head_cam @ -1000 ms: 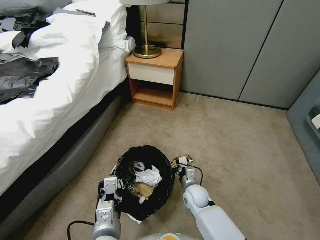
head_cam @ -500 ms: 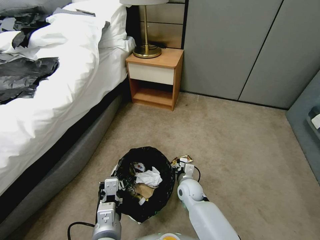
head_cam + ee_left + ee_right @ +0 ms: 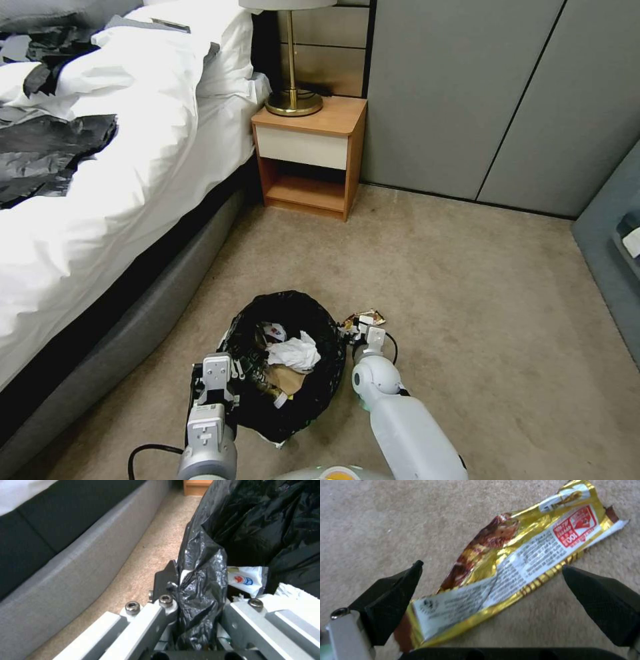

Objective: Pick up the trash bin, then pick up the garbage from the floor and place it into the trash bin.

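left tool (image 3: 196, 605) clenched on trash bin (image 3: 287, 363) liner, right tool (image 3: 493, 580) released, straddling gold wrapper (image 3: 506, 570)

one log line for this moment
left gripper: shut on trash bin rim | right gripper: open over gold wrapper on carpet | bin holds tissue, paper bag

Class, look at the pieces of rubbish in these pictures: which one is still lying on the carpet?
The gold wrapper, lying on the carpet between the open right gripper's fingers. The tissue and brown paper are already in the bin.
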